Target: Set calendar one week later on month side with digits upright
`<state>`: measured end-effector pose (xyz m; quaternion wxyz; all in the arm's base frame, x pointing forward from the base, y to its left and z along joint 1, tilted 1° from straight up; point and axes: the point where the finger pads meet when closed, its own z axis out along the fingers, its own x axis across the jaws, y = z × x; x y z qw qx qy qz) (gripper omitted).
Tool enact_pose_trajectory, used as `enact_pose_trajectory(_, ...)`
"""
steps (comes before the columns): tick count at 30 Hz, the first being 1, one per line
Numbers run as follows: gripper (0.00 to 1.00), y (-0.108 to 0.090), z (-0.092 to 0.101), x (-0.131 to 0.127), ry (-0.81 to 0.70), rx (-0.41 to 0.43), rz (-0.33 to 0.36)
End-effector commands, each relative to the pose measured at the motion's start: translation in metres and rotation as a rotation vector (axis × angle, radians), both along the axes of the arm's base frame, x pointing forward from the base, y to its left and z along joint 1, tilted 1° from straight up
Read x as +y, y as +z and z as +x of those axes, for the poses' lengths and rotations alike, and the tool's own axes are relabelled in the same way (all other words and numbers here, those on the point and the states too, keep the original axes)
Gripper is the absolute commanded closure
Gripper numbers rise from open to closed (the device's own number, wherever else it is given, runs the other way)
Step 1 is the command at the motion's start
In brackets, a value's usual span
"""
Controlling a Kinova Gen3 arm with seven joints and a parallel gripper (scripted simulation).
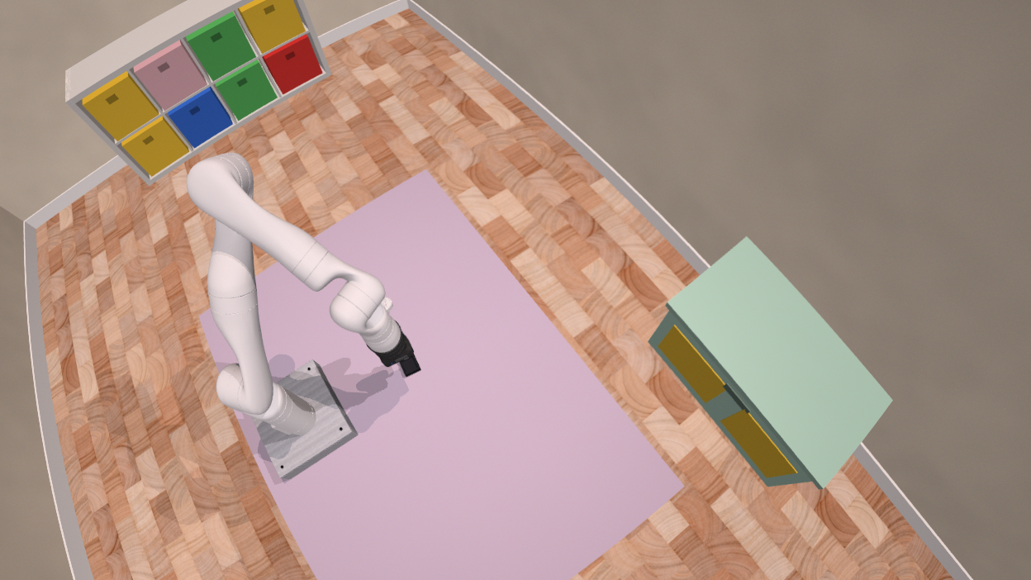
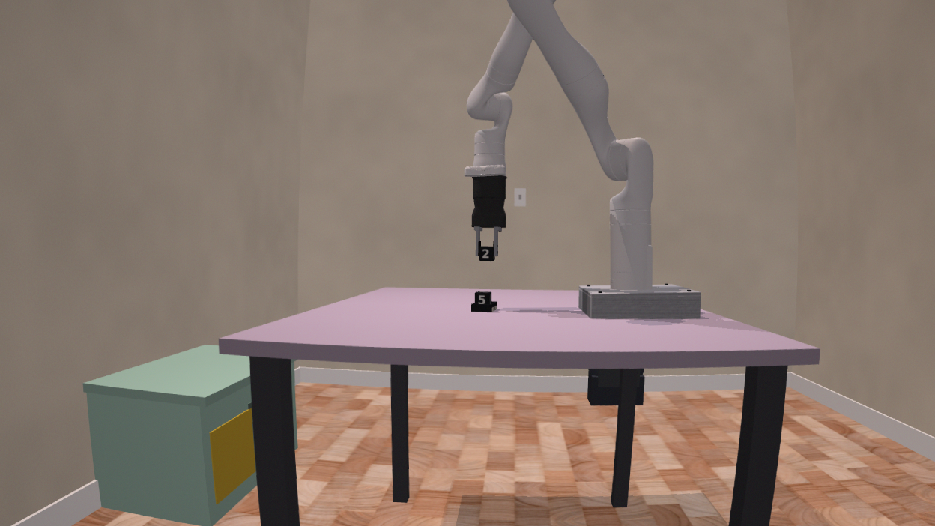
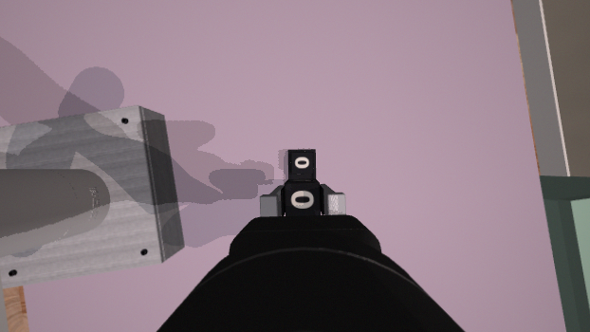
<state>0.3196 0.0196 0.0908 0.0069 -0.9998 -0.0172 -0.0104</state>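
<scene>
My gripper (image 2: pixel 485 250) (image 3: pixel 302 194) (image 1: pixel 411 368) points straight down and is shut on a black digit cube (image 2: pixel 485 254) (image 3: pixel 302 199). The cube shows a white 2 toward the exterior camera and a 0 on its top face in the wrist view. It hangs well above the pink table (image 2: pixel 392 327) (image 1: pixel 504 403). The second black cube (image 2: pixel 482 299) (image 3: pixel 301 163) stands in the small black tray (image 2: pixel 493 306) on the table, almost straight below the held cube. It shows a 5 toward the exterior camera and a 0 on top. The month's name is not readable.
The arm's grey base block (image 2: pixel 639 302) (image 3: pixel 71 142) (image 1: pixel 306 425) stands on the table near the tray. A green cabinet (image 2: pixel 163 405) (image 1: pixel 778 360) stands on the floor beside the table. A shelf of coloured bins (image 1: pixel 201 79) is against the far wall.
</scene>
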Motion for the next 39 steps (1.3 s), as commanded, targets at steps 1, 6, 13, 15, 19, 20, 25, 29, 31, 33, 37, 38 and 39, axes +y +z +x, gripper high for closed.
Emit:
enact_pose_trajectory(1, 0.4, 0.0, 0.001, 0.0, -0.005, -0.002, -0.001)
enact_pose_trajectory(6, 0.4, 0.0, 0.001, 0.0, -0.01, -0.002, -0.001)
enact_pose_trajectory(13, 0.4, 0.0, 0.001, 0.0, -0.011, -0.002, -0.001)
enact_pose_trajectory(15, 0.4, 0.0, 0.001, 0.0, -0.011, -0.002, -0.001)
enact_pose_trajectory(19, 0.4, 0.0, 0.001, 0.0, -0.011, -0.002, -0.001)
enact_pose_trajectory(20, 0.4, 0.0, 0.001, 0.0, -0.011, -0.002, -0.001)
enact_pose_trajectory(25, 0.4, -0.002, 0.001, 0.0, -0.011, -0.002, -0.001)
enact_pose_trajectory(29, 0.4, -0.007, 0.001, 0.0, -0.011, -0.002, -0.001)
enact_pose_trajectory(31, 0.4, -0.009, 0.001, 0.0, -0.011, -0.002, -0.001)
enact_pose_trajectory(33, 0.4, -0.014, 0.001, 0.0, -0.011, -0.002, -0.001)
enact_pose_trajectory(37, 0.4, -0.026, 0.002, 0.001, -0.011, -0.002, -0.001)
enact_pose_trajectory(38, 0.4, -0.029, 0.002, 0.001, -0.011, -0.002, -0.001)
enact_pose_trajectory(39, 0.4, -0.033, 0.002, 0.001, -0.011, -0.002, -0.001)
